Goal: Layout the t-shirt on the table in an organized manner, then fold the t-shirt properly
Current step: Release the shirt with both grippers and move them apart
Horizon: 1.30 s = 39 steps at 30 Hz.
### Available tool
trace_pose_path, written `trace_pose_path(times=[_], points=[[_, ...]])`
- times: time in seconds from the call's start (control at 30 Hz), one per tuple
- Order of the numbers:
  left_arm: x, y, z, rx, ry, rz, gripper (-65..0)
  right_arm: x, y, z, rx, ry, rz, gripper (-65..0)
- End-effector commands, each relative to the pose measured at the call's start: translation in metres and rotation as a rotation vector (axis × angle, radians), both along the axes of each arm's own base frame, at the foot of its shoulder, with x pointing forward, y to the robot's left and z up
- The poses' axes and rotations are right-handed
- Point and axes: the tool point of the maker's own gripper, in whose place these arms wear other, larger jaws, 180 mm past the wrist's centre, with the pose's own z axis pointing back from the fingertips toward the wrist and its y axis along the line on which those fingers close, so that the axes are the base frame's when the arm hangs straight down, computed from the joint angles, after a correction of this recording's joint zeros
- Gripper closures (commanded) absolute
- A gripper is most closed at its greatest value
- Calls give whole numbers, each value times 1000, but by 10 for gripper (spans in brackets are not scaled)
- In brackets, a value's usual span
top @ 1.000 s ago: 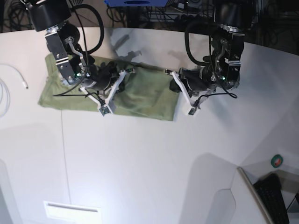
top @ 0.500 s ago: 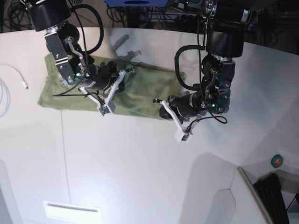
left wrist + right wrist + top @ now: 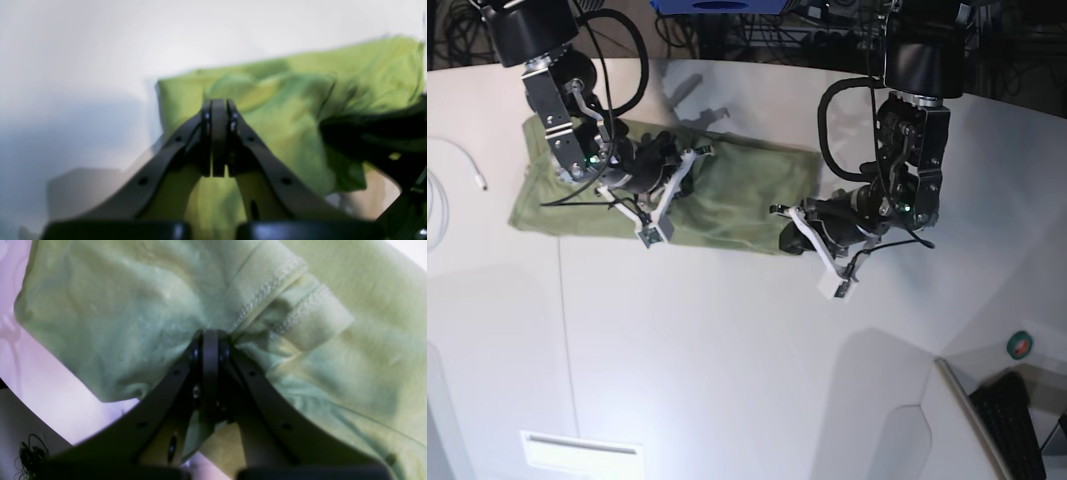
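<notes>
- Left wrist view: we see the left gripper (image 3: 218, 140) with its jaws pressed fully together, nothing visible between the tips. The t-shirt (image 3: 293, 110) lies beyond and beneath the tips as a blurred, bright green folded mass on the white table (image 3: 100, 50). One squared corner of the cloth sits just left of the tips. We judge the cloth could get dragged or nudged out of its fold if these closed jaws sweep across it.
- Right wrist view: we see the right gripper (image 3: 210, 350) clamped tight on a bunched pinch of the t-shirt (image 3: 116, 306), right beside a stitched hem band. Cloth puckers toward the tips from both sides. We judge the risk here is a pinch that takes several layers, so a pull would carry the whole bundle and leave a wrinkle.
- Base view: we see the t-shirt (image 3: 727, 205) as a long olive band on the far part of the table (image 3: 727, 360). The right gripper (image 3: 655, 222) rests on the shirt near its middle, gripping cloth. The left gripper (image 3: 835, 280) hangs just off the shirt's other end, near its front corner, closed on nothing. We judge that one arm holding alone could skew the band, and that the white cable (image 3: 457, 160) beyond the shirt's far end could snag.
</notes>
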Motion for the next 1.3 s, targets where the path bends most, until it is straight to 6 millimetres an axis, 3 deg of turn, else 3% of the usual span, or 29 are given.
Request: trace_pose_path(times=[0.0,0.17,0.3,0.53,0.7,0.97,1.1,1.27], points=[[4,-2,1,-18,-3,1,0,-9,-10,-8,-54,41,14,0],[-16,8,-35,-19,87,40,0,-16,-10,-11,-54,55,15,0],[-36,26,-41,11,103,49,0,-21,-6,-10,-43,58,16,0],[-42,42,-26,50,50,33,0,-28,4,5,-11,22,25,0],[-30,57,-5,53,-12,79,0,-18,9,30,13,-57,31,0],[-11,101,58,106,-109,193,0,13,-16,97,-19,-211,33,0],[-11,129,63,122,-118,266,0,24,-29,120,-28,-259,-5,0],[-27,167,61,141,-119,339,0,29,-60,121,-55,-262,-94,0]])
